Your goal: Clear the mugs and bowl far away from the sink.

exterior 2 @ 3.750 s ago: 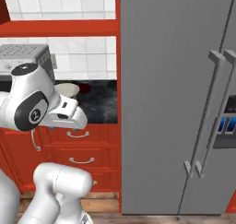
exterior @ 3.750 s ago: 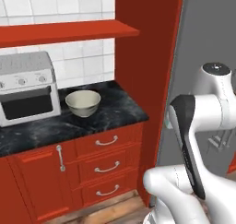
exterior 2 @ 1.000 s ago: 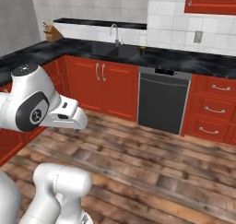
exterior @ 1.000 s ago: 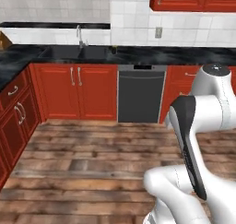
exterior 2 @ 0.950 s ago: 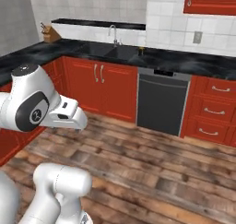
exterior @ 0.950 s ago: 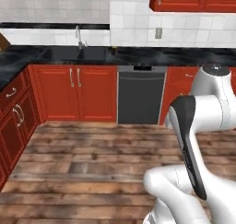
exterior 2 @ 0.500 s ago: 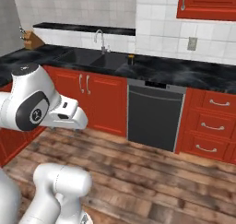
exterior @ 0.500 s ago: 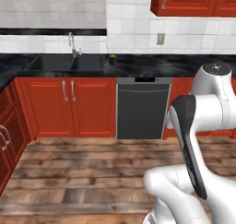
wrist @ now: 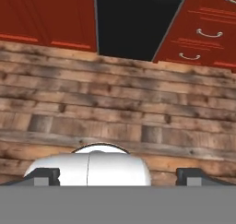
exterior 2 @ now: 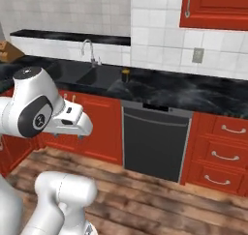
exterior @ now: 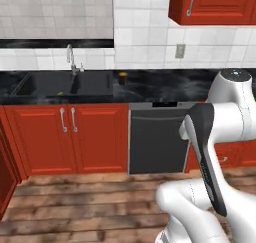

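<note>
The jaws are spread as wide as they go and hold nothing; in the hand view the gripper shows only as two small dark fingertips at the bottom corners, aimed down at the wooden plank floor. Beyond the floor stand the dark dishwasher front and red drawers with silver handles.

The white arm is folded close to the body, well apart from the black stone surface that runs along the tiled wall. Set into that surface, left of the dishwasher, is the black double-basin sink with its curved silver faucet. Just right of the sink, near the wall, stands one small dark mug with a yellow-orange top; in the right base view the same mug sits between the faucet and the dishwasher. A faint yellowish speck lies in the sink basin, too small to identify. I cannot find the bowl or a second mug.

Risks, as I judge them: the mug is small and sits near the sink's edge, so a reach begun off-centre could knock it into the basin. The arm is still far from the surface, so reaching now would fall short or overextend. The folded arm could also clip the surface edge or dishwasher as it extends.

No brands, labels or writing can be read anywhere.
</note>
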Controlling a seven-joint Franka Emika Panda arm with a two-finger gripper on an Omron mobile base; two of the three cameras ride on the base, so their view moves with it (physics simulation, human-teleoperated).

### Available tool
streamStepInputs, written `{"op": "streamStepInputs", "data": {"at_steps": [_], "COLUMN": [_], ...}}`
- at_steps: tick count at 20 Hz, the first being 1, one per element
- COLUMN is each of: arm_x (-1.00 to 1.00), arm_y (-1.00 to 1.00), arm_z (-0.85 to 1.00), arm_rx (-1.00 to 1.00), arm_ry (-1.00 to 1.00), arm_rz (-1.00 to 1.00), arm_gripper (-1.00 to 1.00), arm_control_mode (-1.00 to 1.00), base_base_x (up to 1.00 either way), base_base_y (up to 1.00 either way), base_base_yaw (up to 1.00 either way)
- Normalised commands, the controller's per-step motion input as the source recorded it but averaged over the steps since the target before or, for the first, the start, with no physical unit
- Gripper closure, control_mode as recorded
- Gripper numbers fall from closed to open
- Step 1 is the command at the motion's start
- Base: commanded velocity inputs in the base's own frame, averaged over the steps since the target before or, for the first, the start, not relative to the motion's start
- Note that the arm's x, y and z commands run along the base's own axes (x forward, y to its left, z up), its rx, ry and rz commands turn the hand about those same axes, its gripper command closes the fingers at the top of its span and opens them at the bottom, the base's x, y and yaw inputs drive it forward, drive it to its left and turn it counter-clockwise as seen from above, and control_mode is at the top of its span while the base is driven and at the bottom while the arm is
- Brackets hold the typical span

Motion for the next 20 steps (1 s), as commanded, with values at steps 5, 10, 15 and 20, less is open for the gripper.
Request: {"op": "streamStepInputs", "data": {"at_steps": [5,10,15,20], "arm_x": [0.00,0.00,0.00,0.00], "arm_y": [0.00,0.00,0.00,0.00], "arm_z": [0.00,0.00,0.00,0.00], "arm_rx": [0.00,0.00,0.00,0.00], "arm_ry": [0.00,0.00,0.00,0.00], "arm_rz": [0.00,0.00,0.00,0.00], "arm_gripper": [-1.00,-1.00,-1.00,-1.00], "arm_control_mode": [1.00,1.00,1.00,1.00], "base_base_x": [1.00,1.00,1.00,1.00], "base_base_y": [0.65,0.63,0.15,-0.57], "base_base_yaw": [-0.19,-0.15,-0.07,0.00]}}
